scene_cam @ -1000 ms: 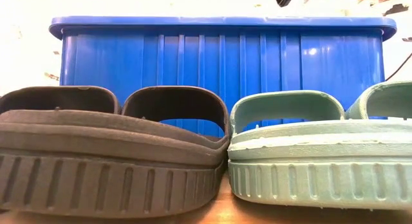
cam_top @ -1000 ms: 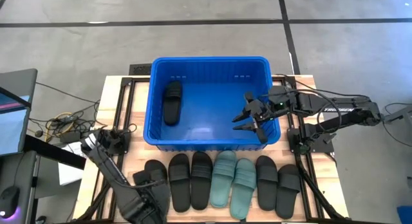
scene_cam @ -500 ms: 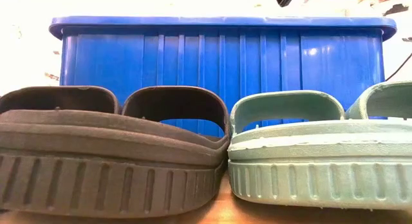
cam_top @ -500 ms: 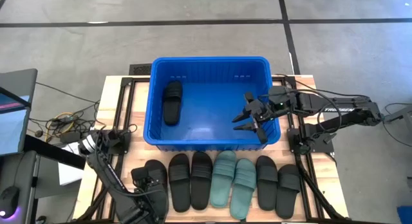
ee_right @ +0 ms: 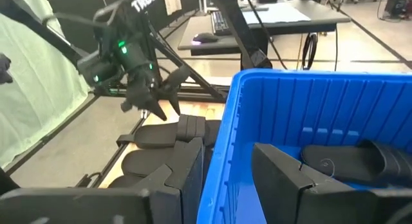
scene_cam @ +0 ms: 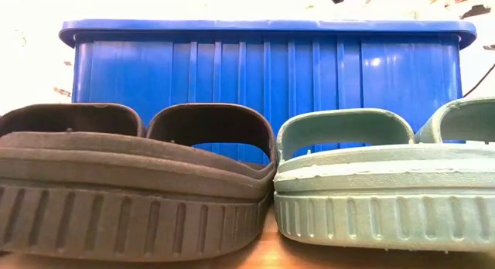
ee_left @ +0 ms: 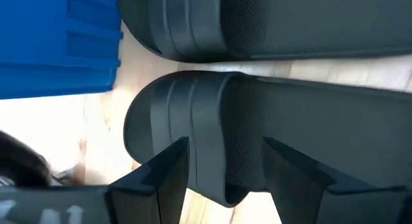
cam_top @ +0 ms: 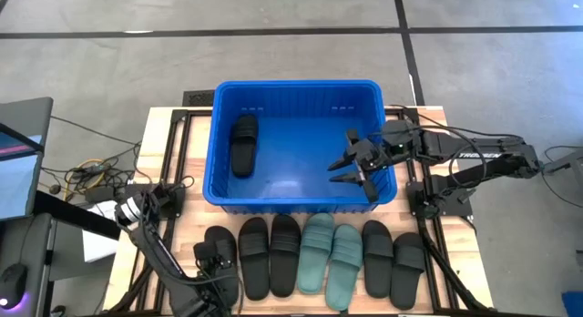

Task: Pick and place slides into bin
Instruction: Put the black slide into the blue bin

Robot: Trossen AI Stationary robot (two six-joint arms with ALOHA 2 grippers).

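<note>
The blue bin stands mid-table with one black slide lying flat on its floor at the left. Along the near edge lies a row of slides: three black at the left, two pale teal in the middle, two black at the right. My left gripper is open and points down over the leftmost black slide, one finger on either side of its strap end. My right gripper hangs open above the bin's right part, with nothing between its fingers.
The bin's tall ribbed near wall rises right behind the row of slides. The slides lie side by side with almost no gap. Cables and a monitor sit off the table's left edge.
My left gripper has come down toward the leftmost black slide in the row and has turned a little at the wrist; its fingers stay open. The slides and my right gripper have kept still.
</note>
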